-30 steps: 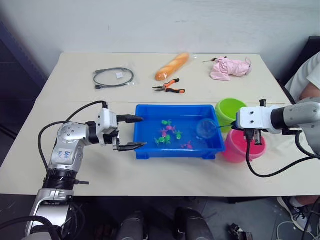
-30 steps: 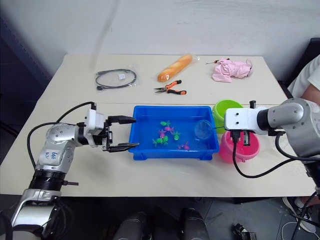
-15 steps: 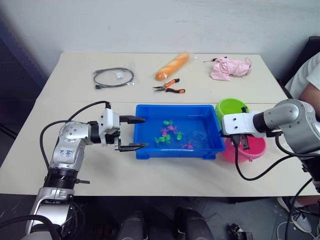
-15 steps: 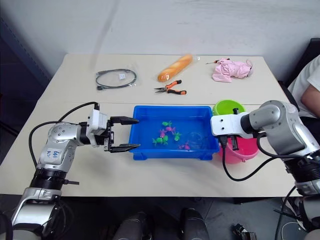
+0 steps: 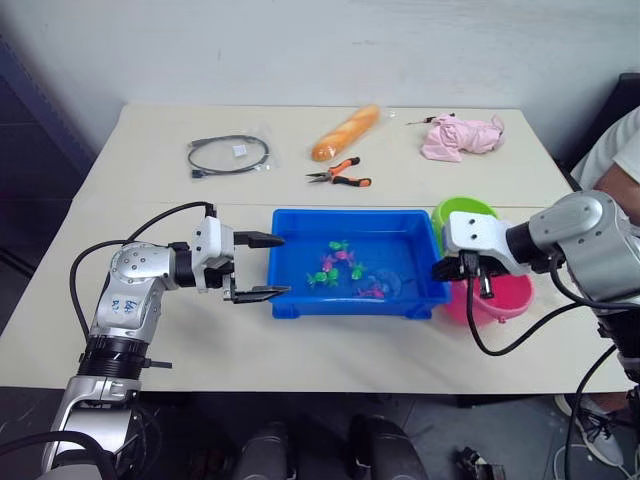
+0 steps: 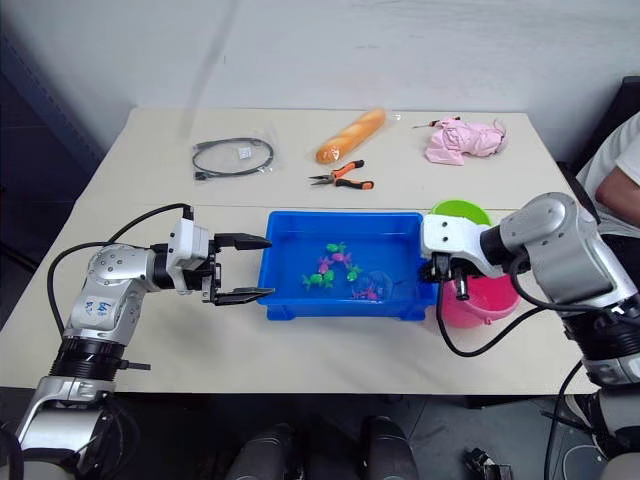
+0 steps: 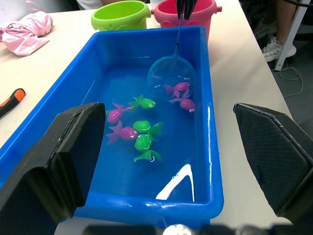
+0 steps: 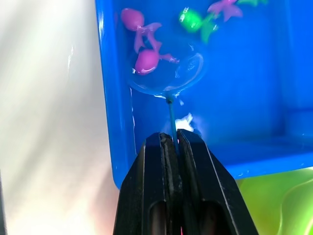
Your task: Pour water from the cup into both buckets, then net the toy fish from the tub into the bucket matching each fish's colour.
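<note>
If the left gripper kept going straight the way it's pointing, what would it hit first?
Probably the near end wall of the bright blue rectangular plastic tub: the open left gripper points right at it, though its fingers look spread about as wide as that wall.

Robot test lab, cluttered table point(image 5: 150, 190), plain wall point(image 5: 300, 50)
</note>
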Controlling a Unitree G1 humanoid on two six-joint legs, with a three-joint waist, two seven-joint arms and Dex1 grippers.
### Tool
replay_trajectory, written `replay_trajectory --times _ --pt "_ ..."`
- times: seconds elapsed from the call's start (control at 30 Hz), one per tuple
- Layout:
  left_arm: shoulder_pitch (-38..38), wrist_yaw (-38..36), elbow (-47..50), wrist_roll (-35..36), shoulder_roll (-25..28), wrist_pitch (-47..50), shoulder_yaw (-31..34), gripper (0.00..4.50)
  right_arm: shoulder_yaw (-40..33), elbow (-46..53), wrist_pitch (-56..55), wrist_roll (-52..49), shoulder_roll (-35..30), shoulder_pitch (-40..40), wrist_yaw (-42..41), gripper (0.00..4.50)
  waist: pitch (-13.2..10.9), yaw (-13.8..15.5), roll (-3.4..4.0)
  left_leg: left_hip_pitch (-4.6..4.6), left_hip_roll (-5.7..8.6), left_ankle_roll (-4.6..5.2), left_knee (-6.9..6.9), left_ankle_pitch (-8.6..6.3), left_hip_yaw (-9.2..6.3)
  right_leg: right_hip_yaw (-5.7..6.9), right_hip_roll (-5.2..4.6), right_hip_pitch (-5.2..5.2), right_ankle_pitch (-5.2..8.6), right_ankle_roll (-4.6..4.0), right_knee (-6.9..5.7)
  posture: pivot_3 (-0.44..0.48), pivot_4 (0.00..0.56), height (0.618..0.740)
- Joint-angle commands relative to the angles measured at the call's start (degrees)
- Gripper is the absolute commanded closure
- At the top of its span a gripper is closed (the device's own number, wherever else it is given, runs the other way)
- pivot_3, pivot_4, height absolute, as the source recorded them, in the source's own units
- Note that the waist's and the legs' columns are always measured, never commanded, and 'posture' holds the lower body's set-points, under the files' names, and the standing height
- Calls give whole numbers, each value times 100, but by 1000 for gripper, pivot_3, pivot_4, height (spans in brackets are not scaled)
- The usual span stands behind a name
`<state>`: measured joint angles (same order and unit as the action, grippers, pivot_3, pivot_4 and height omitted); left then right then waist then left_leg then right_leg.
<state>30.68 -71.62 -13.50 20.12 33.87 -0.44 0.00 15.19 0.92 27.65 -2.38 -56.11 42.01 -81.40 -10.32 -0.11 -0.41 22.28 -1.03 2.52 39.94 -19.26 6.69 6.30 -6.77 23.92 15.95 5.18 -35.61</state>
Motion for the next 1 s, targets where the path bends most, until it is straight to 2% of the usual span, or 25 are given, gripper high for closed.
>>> replay_trajectory --times 0.03,0.3,0.5,0.63,0.8,0.9,1.0 --pt "33 17 161 32 44 -34 61 15 -429 -11 191 -283 -212 118 -74 4500 0 -3 0 0 0 0 0 0 0 0 -1 0 0 0 0 0 150 740" --pt "128 -29 80 25 13 -46 25 15 -1016 -293 646 -780 -363 -27 72 4500 0 -6 1 0 0 -1 0 -1 0 -2 -2 0 0 0 0 0 150 740" --pt "267 56 227 250 -220 277 36 15 -2013 97 1348 -1567 -498 -643 266 4500 0 24 0 2 2 -1 -1 -2 -2 1 -5 0 0 0 1 0 150 740" --pt "328 301 587 626 -634 663 75 15 -3016 635 1456 -1999 -543 -1744 413 4500 0 51 0 3 2 0 -2 -2 -5 1 -5 -2 0 0 2 0 150 740" --pt "409 187 771 659 -757 831 -98 15 -4341 1280 2008 -2517 -407 -2657 967 4500 0 82 3 -4 3 1 0 -1 -3 -3 0 -9 -1 1 1 0 150 740" --pt "603 173 630 667 -906 803 -113 15 -5401 1782 2383 -2793 -280 -3379 1116 4500 0 116 2 -12 0 -1 -1 0 -3 -4 2 -15 -1 1 6 0 150 740" --pt "761 118 499 664 -1029 743 -108 15 -6054 2034 2253 -2557 -249 -4157 1275 4500 0 171 3 -13 -1 0 -1 -1 -12 0 5 -23 -1 1 7 0 150 740"
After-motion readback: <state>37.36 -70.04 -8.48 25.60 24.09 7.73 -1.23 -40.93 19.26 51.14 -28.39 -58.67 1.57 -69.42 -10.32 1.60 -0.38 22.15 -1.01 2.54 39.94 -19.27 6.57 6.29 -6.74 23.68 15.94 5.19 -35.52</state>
